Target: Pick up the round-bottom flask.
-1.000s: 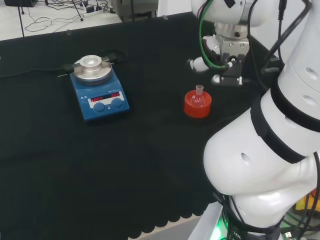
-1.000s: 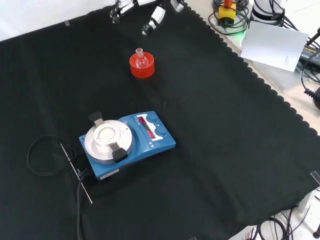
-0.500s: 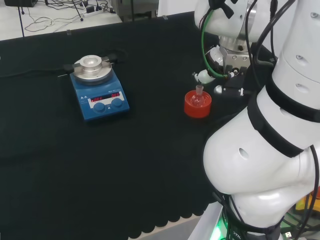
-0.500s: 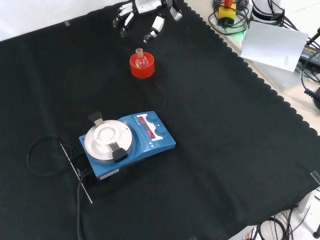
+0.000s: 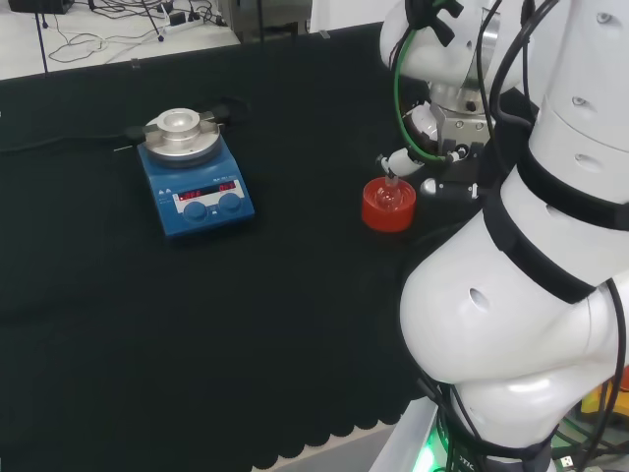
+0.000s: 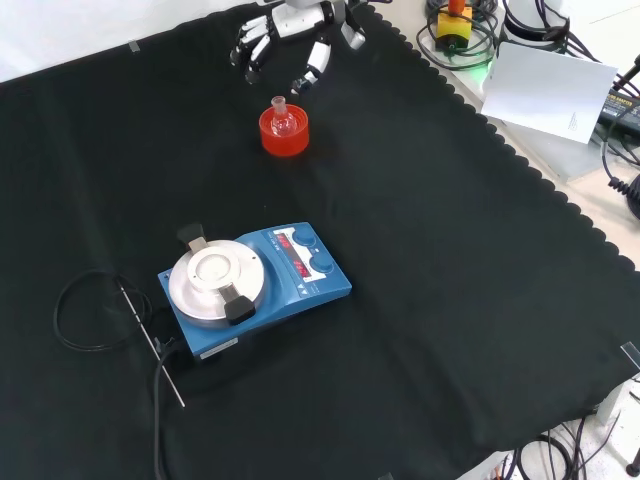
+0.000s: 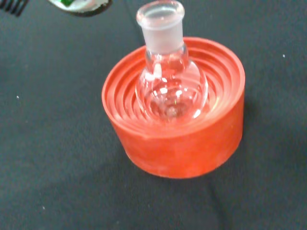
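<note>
**Approach to flask: tipping hazard**

We see the round-bottom flask [image 7: 171,86] upright in its red ribbed stand [image 7: 177,143], near the surface's far edge in the front view. The hand [image 6: 290,25] hovers just beside it, fingers [image 6: 312,62] spread, holding nothing. Striking the neck off-centre could topple the flask.

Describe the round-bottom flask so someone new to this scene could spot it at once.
On the black cloth, look beyond the blue hotplate toward the hand at the front view's top. Just before the hand sits a red ribbed stand. The small clear round-bottom flask stands upright in it, the sole glass piece there.
</note>
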Robot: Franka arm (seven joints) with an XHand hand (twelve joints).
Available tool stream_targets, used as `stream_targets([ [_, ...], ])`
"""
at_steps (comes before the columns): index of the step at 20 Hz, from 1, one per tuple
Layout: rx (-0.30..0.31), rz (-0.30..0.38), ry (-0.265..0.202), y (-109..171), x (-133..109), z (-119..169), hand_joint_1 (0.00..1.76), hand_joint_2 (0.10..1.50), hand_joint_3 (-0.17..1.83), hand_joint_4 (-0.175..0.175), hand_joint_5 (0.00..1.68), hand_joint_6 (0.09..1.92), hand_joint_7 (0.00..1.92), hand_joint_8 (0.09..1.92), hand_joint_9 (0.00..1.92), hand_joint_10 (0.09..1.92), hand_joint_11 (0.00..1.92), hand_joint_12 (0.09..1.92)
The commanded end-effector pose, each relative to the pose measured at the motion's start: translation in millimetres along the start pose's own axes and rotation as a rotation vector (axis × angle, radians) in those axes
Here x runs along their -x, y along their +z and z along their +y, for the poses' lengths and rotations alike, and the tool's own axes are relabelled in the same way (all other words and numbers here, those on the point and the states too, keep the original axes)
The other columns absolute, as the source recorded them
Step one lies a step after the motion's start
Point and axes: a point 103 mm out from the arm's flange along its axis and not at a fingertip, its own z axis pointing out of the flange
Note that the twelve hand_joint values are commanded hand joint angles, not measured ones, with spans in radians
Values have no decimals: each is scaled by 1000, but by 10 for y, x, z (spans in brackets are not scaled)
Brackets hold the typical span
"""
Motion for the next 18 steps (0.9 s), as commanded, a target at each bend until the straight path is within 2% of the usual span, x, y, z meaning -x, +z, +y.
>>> stream_targets([
  [1, -40, 8, 2, 240, 62, 55, 790, 701, 562, -46, 547, 418, 120, 597, 257, 682, 0, 1363],
  [7, -60, 8, 3, 363, 83, 99, 789, 699, 566, -46, 530, 432, 124, 600, 289, 689, 0, 1386],
  [13, -42, -2, 5, 370, 117, 129, 801, 697, 568, -46, 529, 444, 127, 602, 294, 688, 0, 1397],
  [18, -39, -4, 5, 375, 128, 141, 834, 693, 576, -43, 539, 537, 132, 609, 304, 682, 0, 1413],
])
